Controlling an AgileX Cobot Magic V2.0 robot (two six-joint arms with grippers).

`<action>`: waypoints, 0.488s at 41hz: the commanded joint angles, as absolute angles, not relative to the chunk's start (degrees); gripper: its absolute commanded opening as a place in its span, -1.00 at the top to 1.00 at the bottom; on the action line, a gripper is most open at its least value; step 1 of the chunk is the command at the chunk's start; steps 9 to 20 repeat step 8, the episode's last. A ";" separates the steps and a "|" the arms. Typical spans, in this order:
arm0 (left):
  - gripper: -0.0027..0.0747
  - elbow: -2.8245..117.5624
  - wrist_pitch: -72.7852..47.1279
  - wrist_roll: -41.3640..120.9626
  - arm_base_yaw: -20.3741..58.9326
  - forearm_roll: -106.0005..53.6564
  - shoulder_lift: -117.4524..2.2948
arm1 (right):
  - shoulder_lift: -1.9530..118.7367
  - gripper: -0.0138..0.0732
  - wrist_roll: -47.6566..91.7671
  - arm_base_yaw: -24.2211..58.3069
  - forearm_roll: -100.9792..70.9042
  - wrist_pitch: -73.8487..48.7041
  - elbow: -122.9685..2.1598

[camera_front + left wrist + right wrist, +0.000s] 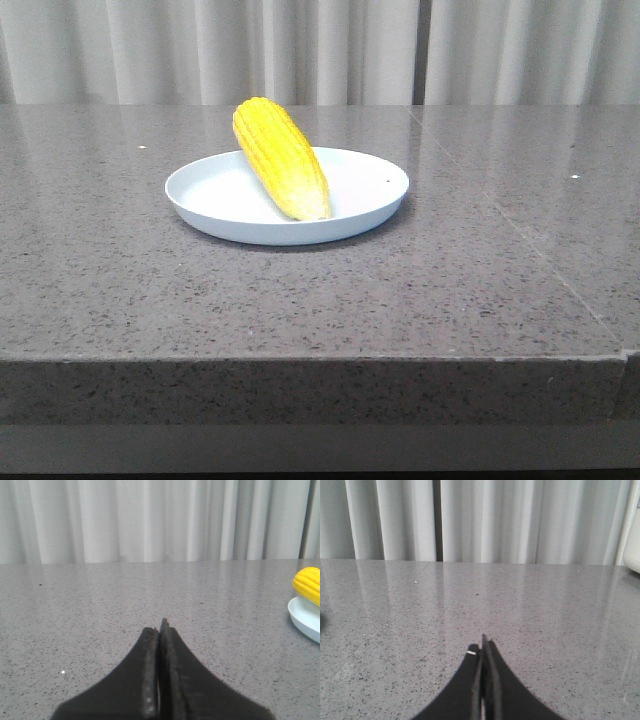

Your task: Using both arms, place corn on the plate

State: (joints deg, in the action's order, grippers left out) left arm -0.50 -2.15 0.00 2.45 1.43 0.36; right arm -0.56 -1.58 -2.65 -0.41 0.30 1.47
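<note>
The yellow corn (281, 158) lies in the white plate (360, 215) at the middle of the grey table, its far end resting over the plate's back rim. Neither arm shows in the front view. In the left wrist view my left gripper (159, 629) is shut with nothing in it, high over bare table, and the corn (309, 584) and plate (303, 618) sit apart at that picture's edge. My right gripper (482, 647) is shut and empty too, over bare tabletop with neither corn nor plate in its view.
The grey speckled stone tabletop (120, 290) ends in a front edge close to the camera, and a seam runs across its right side (520, 235). White curtains (320, 50) hang behind. A white object (634, 555) shows at the edge of the right wrist view.
</note>
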 commanded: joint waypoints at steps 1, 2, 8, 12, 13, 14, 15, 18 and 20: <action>0.98 -1.77 2.83 0.00 2.15 1.37 1.37 | -1.60 0.84 -1.42 -2.87 0.00 5.35 0.25; 0.98 -1.77 2.83 0.00 2.15 1.37 1.37 | -1.60 0.84 -1.42 -2.87 0.00 5.35 0.25; 0.98 -1.77 2.83 0.00 2.15 1.37 1.37 | -1.60 0.84 -1.42 -2.87 0.00 5.35 0.25; 0.98 -1.77 2.83 0.00 2.15 1.37 1.37 | -1.60 0.84 -1.42 -2.87 0.00 5.35 0.25; 0.98 -1.77 2.83 0.00 2.15 1.37 1.37 | -1.60 0.84 -1.42 -2.87 0.00 5.35 0.25; 0.98 -1.77 2.83 0.00 2.15 1.37 1.37 | -1.60 0.84 -1.42 -2.87 0.00 5.35 0.25; 0.98 -1.77 2.83 0.00 2.15 1.37 1.37 | -1.60 0.84 -1.42 -2.87 0.00 5.35 0.25; 0.98 -1.77 2.83 0.00 2.15 1.37 1.37 | -1.60 0.84 -1.42 -2.87 0.00 5.35 0.25; 0.98 -1.77 2.83 0.00 2.15 1.37 1.37 | -1.60 0.84 -1.42 -2.87 0.00 5.35 0.25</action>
